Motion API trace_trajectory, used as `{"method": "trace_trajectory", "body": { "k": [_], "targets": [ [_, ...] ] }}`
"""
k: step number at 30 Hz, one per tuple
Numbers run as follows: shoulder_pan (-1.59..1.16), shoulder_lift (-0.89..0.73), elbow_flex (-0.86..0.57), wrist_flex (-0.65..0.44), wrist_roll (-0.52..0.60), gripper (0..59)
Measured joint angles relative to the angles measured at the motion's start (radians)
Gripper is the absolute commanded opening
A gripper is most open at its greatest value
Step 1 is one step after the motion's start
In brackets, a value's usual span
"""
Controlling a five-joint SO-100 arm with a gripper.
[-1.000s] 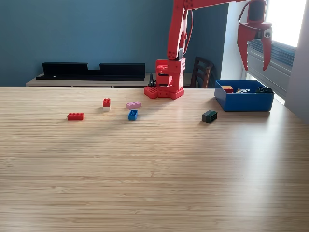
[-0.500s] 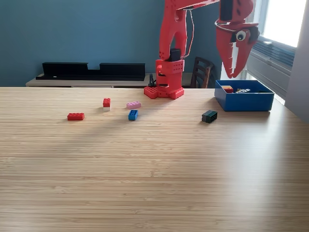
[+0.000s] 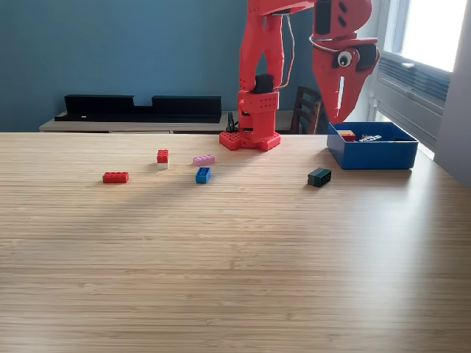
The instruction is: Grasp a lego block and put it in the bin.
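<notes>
Five lego blocks lie on the wooden table: a red brick (image 3: 115, 177), a red block on a white one (image 3: 163, 157), a pink brick (image 3: 204, 159), a blue brick (image 3: 202, 174) and a dark green block (image 3: 319, 176). The blue bin (image 3: 372, 158) stands at the exterior view's right and holds several small pieces. My red gripper (image 3: 338, 118) hangs high in the air, pointing down, just left of the bin and above and behind the dark green block. Its jaws meet at the tips with only a thin slit above, and nothing is in them.
The arm's red base (image 3: 250, 140) is fixed at the table's far edge. Behind it are a low sideboard with black trays (image 3: 140, 108) and a dark chair (image 3: 307, 110). A window and radiator (image 3: 412, 81) fill the right side.
The gripper has swung from above the bin toward the exterior view's left. Its jaws, open a second ago, have drawn together. The blocks have not moved.
</notes>
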State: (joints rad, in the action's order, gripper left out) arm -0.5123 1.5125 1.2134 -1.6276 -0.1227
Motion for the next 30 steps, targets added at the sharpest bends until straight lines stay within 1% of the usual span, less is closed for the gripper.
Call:
{"method": "trace_trajectory", "body": {
  "k": [18,30],
  "targets": [
    [0.075,0.0,-0.003,0.0,-0.005,0.0],
    [0.077,0.0,-0.015,0.0,-0.005,0.0]
  ]
}}
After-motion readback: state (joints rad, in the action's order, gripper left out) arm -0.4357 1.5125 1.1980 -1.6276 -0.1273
